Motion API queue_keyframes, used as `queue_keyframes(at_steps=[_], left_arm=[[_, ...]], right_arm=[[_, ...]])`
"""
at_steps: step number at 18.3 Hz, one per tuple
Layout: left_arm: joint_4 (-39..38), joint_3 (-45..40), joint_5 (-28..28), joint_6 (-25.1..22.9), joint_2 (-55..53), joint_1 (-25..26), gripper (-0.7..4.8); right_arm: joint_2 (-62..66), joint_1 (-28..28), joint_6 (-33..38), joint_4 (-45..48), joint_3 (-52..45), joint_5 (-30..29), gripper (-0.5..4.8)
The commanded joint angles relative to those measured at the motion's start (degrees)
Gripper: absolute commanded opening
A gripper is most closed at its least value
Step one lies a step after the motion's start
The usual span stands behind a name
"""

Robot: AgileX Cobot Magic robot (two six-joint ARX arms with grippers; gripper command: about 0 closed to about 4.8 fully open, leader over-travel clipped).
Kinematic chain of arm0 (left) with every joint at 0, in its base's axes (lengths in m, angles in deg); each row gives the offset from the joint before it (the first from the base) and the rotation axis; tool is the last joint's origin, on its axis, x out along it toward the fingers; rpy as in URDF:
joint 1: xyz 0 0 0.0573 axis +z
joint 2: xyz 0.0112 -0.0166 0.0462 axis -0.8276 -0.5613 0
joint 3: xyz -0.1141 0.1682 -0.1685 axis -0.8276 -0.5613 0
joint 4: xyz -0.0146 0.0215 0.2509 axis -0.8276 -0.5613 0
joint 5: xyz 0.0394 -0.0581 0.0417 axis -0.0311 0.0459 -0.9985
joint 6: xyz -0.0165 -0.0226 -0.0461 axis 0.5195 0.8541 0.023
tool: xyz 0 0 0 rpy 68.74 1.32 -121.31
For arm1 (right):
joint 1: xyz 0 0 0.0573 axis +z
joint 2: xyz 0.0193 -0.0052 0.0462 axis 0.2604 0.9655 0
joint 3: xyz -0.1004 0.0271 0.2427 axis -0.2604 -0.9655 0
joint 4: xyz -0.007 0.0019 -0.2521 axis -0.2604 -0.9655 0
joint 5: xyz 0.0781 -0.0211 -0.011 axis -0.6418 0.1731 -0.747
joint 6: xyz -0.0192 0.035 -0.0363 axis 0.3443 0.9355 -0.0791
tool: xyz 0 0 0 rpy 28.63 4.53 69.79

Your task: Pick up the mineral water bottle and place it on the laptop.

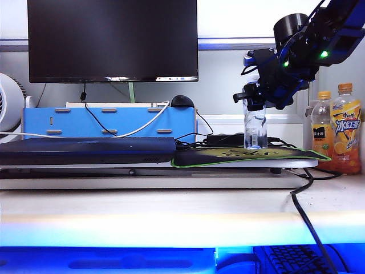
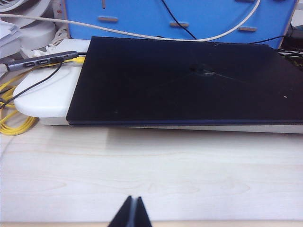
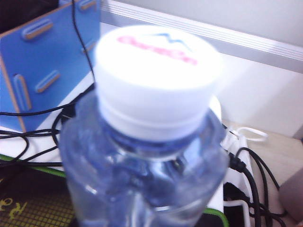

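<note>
Clear, ribbed plastic mineral water bottle (image 1: 255,129) with white cap, upright on green-edged mouse mat (image 1: 245,156) right of flat dark laptop (image 1: 85,149), right pincer (image 1: 255,97) at its neck, grip unclear, left pincer (image 2: 131,213) pressed together over pale wood surface (image 2: 151,175) before laptop.

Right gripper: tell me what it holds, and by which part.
The right gripper is around the upper body of the mineral water bottle, which stands on the mouse mat; whether it grips yet cannot be told.
</note>
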Motion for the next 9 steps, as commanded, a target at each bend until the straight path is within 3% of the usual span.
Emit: queue_keyframes(at_steps=[1, 6, 9], left_arm=[[0.46, 0.09, 0.13, -0.04, 0.11, 0.02, -0.02], [0.46, 0.09, 0.13, -0.04, 0.11, 0.02, -0.02], [0.44, 0.09, 0.13, -0.04, 0.11, 0.02, -0.02]], right_arm=[[-0.17, 0.04, 0.04, 2.6, 0.31, -0.61, -0.01], [-2.1, 0.28, 0.02, 3.02, 3.5, -2.38, -0.01], [-5.6, 1.51, 0.11, 2.51, 6.73, -7.72, -0.01]])
